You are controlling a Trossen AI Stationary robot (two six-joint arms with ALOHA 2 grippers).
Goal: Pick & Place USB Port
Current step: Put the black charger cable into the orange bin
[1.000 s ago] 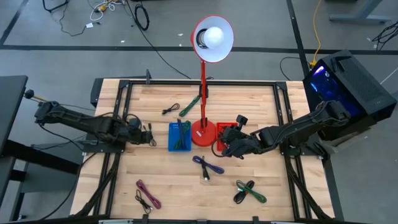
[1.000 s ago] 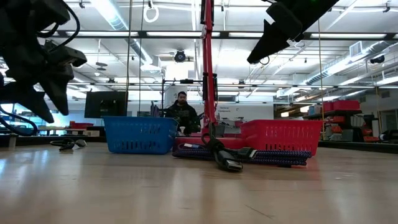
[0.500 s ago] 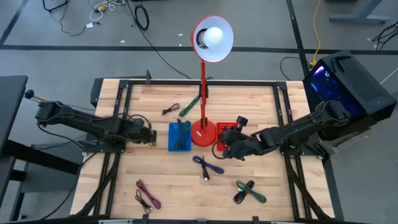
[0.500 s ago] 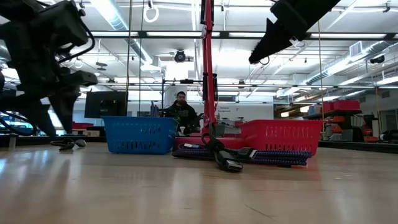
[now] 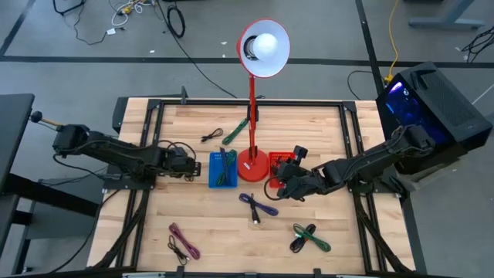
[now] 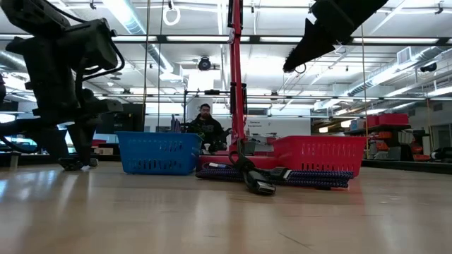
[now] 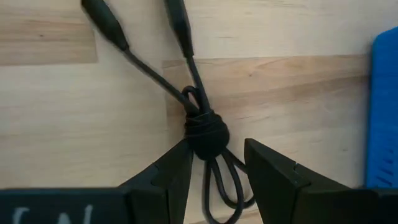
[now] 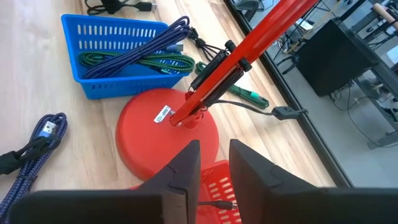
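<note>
I have the left gripper low over a bundled black cable on the table, just left of the blue basket. Its fingers stand apart, one on either side of the cable's knot, not closed on it.

The right gripper hangs above the table over the red basket, near the red lamp's base. I see a narrow gap between its fingers and nothing held.

The blue basket holds green and blue-purple cables. A purple cable lies near the lamp base on the near side, a green-and-black bundle lies near right, a pink one near left.

A person sits beyond the table.
</note>
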